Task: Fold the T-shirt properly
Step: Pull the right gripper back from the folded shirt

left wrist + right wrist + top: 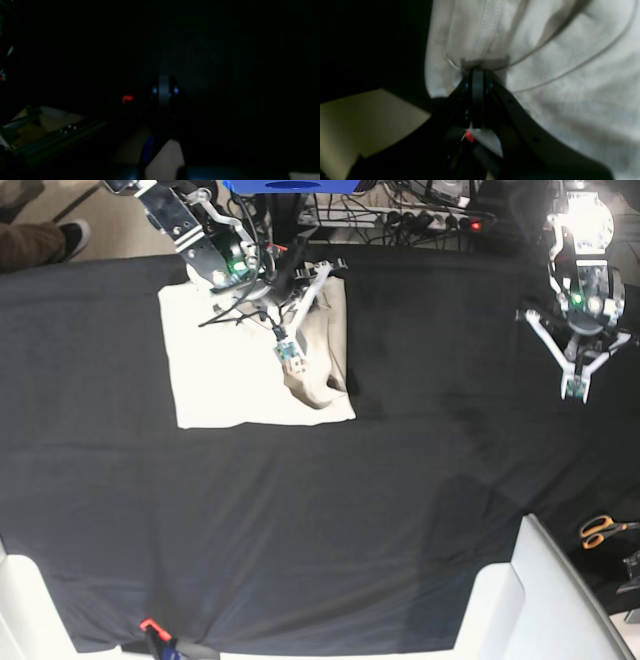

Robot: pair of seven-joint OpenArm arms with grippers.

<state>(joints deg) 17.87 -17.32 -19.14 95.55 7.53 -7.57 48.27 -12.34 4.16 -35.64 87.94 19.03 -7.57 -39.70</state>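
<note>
— Fingers [472,82] on the right gripper [477,72] are pressed together, pinching a bunched fold of the T-shirt [570,87]. Can you see where on the shirt?

— In the right wrist view the tips bite into the cream cloth just below a stitched seam, with the fabric gathered and lifted around them. From the base view, the T-shirt [230,370] lies partly folded on the black table cloth [320,520], toward the far side, and the right gripper [292,360] sits over its raised, rumpled edge.

— And the other arm?

— Left gripper [574,388] hangs over bare black cloth, well apart from the shirt. Its wrist view is very dark, but the left gripper [164,85] appears as one narrow shape, jaws together, nothing between them.

— Anything else around?

— Orange-handled scissors [603,529] lie on the table cloth, near the left arm's side, and a power strip [440,222] runs behind the table.
</note>
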